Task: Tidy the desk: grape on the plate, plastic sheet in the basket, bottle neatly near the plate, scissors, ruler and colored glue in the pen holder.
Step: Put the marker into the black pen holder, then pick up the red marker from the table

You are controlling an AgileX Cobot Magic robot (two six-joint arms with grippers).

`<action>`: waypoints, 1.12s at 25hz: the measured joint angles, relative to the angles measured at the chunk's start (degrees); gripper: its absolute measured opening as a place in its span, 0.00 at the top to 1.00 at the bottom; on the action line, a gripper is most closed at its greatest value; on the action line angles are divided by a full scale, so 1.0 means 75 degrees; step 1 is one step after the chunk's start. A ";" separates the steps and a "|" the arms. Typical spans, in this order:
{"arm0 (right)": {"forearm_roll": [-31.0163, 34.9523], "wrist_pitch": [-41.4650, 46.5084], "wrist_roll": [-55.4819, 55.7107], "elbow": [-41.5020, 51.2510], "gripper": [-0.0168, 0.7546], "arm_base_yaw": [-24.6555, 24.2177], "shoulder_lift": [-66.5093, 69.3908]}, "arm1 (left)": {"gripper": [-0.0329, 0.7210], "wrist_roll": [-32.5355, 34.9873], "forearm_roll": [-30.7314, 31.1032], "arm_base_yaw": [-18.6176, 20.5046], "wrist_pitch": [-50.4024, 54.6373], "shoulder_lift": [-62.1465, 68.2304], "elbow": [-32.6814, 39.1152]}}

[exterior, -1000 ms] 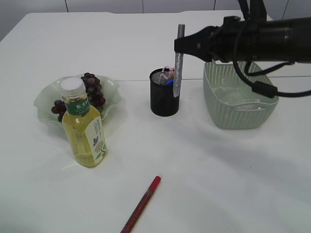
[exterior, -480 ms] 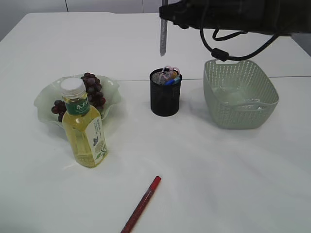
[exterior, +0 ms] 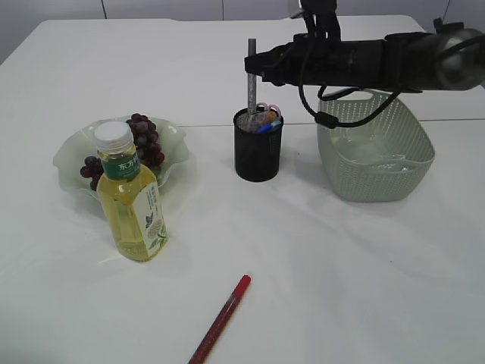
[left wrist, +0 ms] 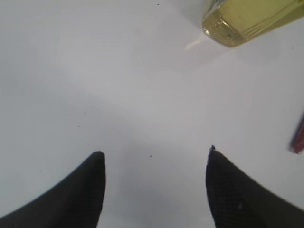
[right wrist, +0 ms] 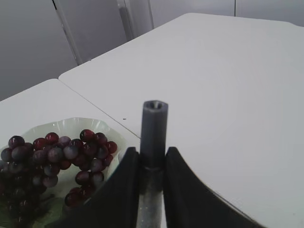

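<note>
One white counter (exterior: 356, 280) carries everything, and one black arm (exterior: 394, 61) reaches in from the right of the exterior view. One pale green basket (exterior: 377, 182) stands at the right, with what seems to be the clear plastic sheet (exterior: 371, 155) lying in it. One wavy green plate (exterior: 72, 155) at the left holds one bunch of grapes (exterior: 144, 140), and one bottle (exterior: 130, 193) of yellow drink stands upright just in front of the plate. One black mesh pen holder (exterior: 257, 155) stands between plate and basket, with pink-handled scissors (exterior: 267, 111) and something blue showing at its rim. One red glue stick (exterior: 221, 318) lies on the counter near the front edge, well apart from the holder. The right gripper (right wrist: 152, 164) is clenched on one grey glue stick, held upright with its lower end at the holder's mouth. The left gripper (left wrist: 154, 156) hangs released over bare counter near the bottle's base. Half a second earlier the grey glue stick hung higher, clear above the holder; a second ago it stood beside the holder's right edge.
</note>
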 joint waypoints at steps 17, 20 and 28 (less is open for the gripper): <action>-0.0874 0.0299 0.0000 -0.0057 0.69 0.0000 0.0126 | 0.31 0.0000 0.0000 0.0000 0.0000 0.0000 0.0000; -0.0886 0.0376 0.0000 -0.0057 0.60 0.0000 0.0126 | 0.31 0.0000 0.0000 0.0000 0.0000 0.0000 0.0000; -0.0804 0.0214 0.0572 -0.0057 0.57 0.0000 -0.0355 | 0.31 0.0000 0.0000 0.0000 0.0074 0.0000 0.0000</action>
